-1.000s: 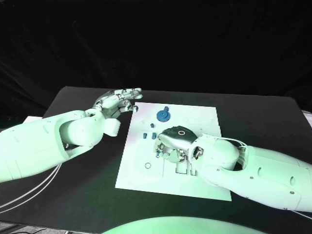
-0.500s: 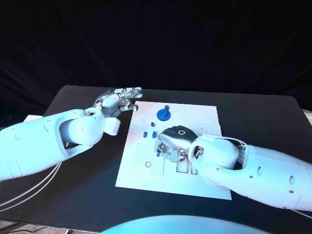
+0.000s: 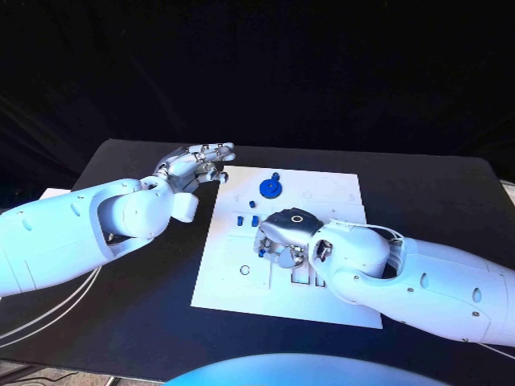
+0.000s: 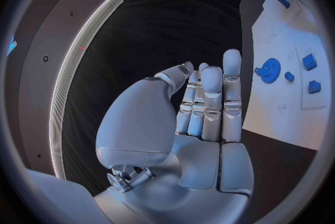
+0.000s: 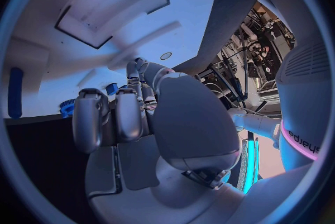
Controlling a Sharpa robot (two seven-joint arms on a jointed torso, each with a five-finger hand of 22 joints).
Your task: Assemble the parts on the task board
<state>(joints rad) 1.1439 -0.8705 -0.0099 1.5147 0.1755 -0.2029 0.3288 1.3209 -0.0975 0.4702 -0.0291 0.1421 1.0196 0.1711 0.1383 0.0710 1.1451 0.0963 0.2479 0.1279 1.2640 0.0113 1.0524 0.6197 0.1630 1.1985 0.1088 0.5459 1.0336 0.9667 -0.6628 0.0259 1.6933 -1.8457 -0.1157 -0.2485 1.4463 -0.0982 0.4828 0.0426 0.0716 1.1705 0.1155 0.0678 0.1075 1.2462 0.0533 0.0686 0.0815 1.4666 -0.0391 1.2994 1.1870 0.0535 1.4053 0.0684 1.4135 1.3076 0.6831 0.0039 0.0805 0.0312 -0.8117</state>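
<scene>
Right robot hand (image 3: 283, 238) curls over the task board (image 3: 327, 193); whether it pinches anything cannot be told. Left robot hand (image 3: 196, 167) hovers spread, holding nothing. Hidden fingertips risk knocking a small blue part (image 3: 241, 220) askew.

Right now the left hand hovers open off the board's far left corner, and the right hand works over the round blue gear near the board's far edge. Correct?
Not quite. The left hand is as you say, but the right hand is over the middle of the task board, nearer the robot than the round blue gear, which lies untouched. The head view shows this.

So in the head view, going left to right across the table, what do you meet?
Left robot hand → round blue gear part → right robot hand over the task board.
</scene>
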